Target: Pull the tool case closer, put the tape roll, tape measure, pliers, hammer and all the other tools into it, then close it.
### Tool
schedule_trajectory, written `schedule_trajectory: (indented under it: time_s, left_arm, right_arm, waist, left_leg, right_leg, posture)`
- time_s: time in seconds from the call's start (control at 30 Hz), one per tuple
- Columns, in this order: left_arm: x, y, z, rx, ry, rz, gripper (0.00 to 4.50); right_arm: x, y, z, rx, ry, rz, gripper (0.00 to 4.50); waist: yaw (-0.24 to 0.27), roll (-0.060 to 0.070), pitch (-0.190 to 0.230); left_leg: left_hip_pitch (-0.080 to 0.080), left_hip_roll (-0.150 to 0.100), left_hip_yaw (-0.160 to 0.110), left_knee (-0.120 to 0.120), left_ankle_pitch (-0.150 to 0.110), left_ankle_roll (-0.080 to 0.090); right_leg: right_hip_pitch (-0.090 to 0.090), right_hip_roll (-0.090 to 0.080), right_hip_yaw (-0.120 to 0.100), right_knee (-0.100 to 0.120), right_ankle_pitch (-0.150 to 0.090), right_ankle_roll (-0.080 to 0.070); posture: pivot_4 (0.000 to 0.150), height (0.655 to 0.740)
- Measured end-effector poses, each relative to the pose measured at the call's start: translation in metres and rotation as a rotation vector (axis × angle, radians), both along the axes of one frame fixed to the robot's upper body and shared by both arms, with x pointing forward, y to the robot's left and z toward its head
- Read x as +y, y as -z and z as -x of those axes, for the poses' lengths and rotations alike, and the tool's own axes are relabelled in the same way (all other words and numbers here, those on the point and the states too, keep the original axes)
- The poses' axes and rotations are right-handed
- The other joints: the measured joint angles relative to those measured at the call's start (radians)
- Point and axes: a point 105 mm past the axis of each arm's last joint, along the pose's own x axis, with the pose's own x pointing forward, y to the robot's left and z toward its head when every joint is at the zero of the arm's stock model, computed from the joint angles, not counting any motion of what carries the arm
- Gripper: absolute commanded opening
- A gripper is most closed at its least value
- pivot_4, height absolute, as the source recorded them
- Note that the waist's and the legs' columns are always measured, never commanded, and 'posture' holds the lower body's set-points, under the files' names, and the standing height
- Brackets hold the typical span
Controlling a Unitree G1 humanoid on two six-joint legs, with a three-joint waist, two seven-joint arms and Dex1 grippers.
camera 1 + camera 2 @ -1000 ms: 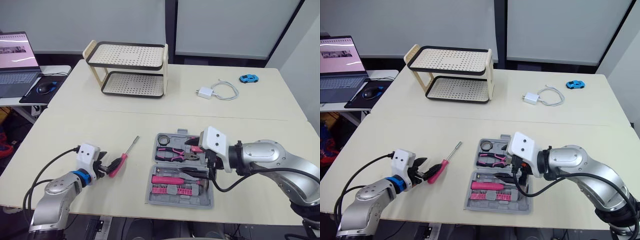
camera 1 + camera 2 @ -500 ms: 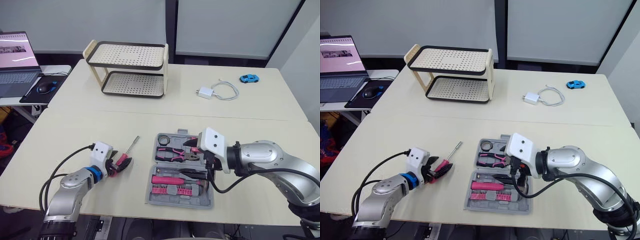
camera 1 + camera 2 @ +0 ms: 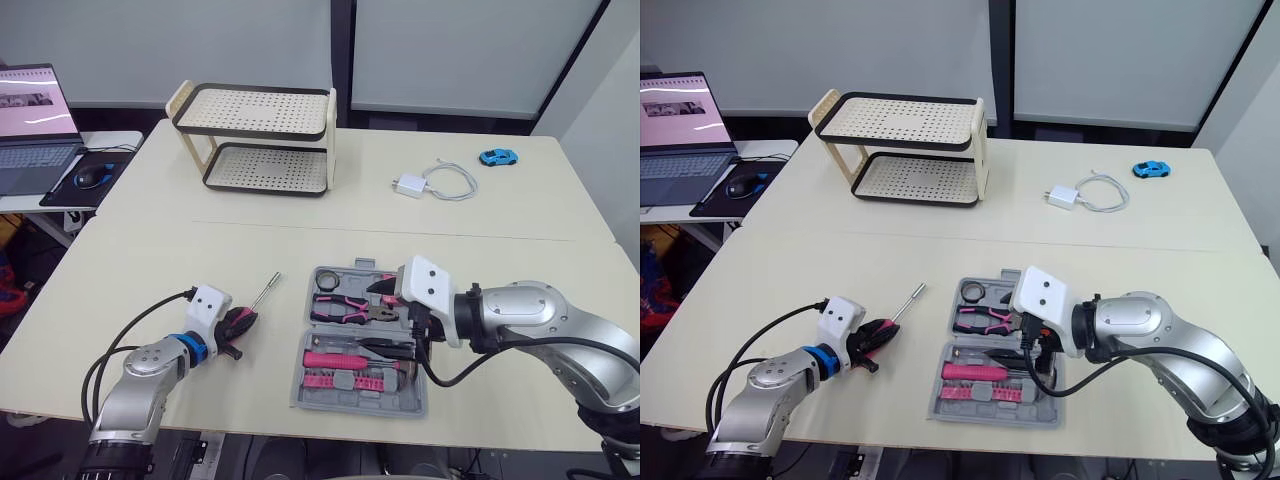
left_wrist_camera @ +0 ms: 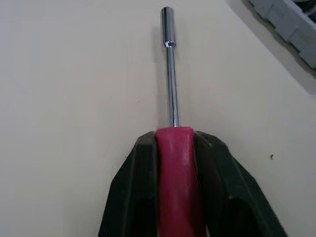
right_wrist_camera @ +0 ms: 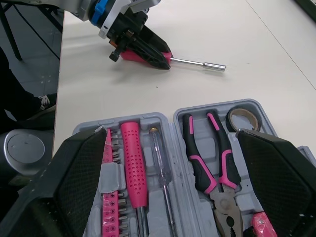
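The left end effector (image 4: 175, 140) is clamping the pink handle of a nut driver (image 4: 171, 84), whose thin chrome shaft is pointing away low over the bench (image 3: 150, 250), just left of the open grey tool case (image 3: 345, 402). The right end effector (image 5: 170, 136) is hovering wide open, empty, over the case.

The table (image 3: 150, 250) holds a rack (image 3: 255, 140), charger (image 3: 408, 185), toy car (image 3: 496, 157) and tool case (image 3: 300, 392).

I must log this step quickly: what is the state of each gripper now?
Left gripper: shut on the pink handle of the screwdriver.
Right gripper: open, holding nothing.
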Motion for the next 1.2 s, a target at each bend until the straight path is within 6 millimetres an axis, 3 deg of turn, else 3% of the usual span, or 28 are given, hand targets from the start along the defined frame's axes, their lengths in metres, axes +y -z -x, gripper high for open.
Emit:
schedule_trajectory:
  time_s: [0.2, 0.33, 0.53, 0.67, 0.97, 1.2]
  left_arm:
    - [0.010, -0.004, 0.010, -0.007, 0.071, -0.054, 0.74]
    - [0.009, -0.024, 0.030, -0.043, 0.224, -0.101, 0.74]
    - [-0.025, -0.060, 0.077, -0.064, 0.616, -0.145, 0.74]
    - [-0.051, -0.073, 0.090, -0.098, 0.798, -0.160, 0.74]
    - [-0.111, -0.058, 0.097, -0.081, 1.008, -0.225, 0.74]
    - [-0.132, -0.039, 0.094, -0.009, 1.023, -0.285, 0.74]
  right_arm:
    - [-0.002, 0.001, 0.001, 0.006, 0.007, -0.001, 4.50]
    - [-0.007, -0.003, 0.004, 0.006, 0.013, -0.018, 4.50]
    - [-0.030, -0.006, 0.015, 0.032, 0.031, 0.010, 4.50]
    - [-0.046, -0.008, 0.025, 0.055, 0.026, 0.060, 4.50]
    - [-0.065, 0.001, 0.049, 0.148, 0.059, 0.130, 4.50]
    - [-0.072, 0.008, 0.056, 0.186, 0.076, 0.172, 4.50]
  waist:
    - [-0.001, 0.000, 0.000]
    - [0.001, 0.000, 0.000]
    - [0.006, 0.001, 0.001]
    - [0.009, 0.001, 0.001]
    - [0.006, 0.001, 0.001]
    - [0.007, 0.001, 0.001]
  left_leg:
    - [0.000, 0.000, 0.000, 0.000, 0.000, 0.000]
    - [-0.001, 0.001, 0.000, -0.001, 0.000, 0.000]
    - [-0.001, 0.000, 0.001, -0.002, 0.000, 0.000]
    - [-0.001, 0.000, 0.001, -0.002, 0.000, 0.000]
    - [0.000, 0.000, 0.001, -0.001, 0.000, 0.000]
    - [0.001, 0.000, 0.001, -0.001, 0.000, 0.000]
  right_leg:
    - [0.000, 0.000, 0.000, -0.001, 0.000, 0.000]
    - [0.000, 0.000, 0.000, -0.002, 0.000, 0.000]
    - [0.002, -0.001, 0.000, -0.007, 0.000, 0.000]
    - [0.002, 0.000, 0.000, -0.007, 0.000, 0.000]
    - [0.004, 0.000, 0.000, -0.007, 0.000, 0.000]
    - [0.005, 0.001, 0.000, -0.007, 0.000, 0.000]
  posture:
    - [0.150, 0.7350]
    - [0.150, 0.7350]
    - [0.150, 0.7350]
    - [0.150, 0.7350]
    - [0.150, 0.7350]
    - [0.150, 0.7350]
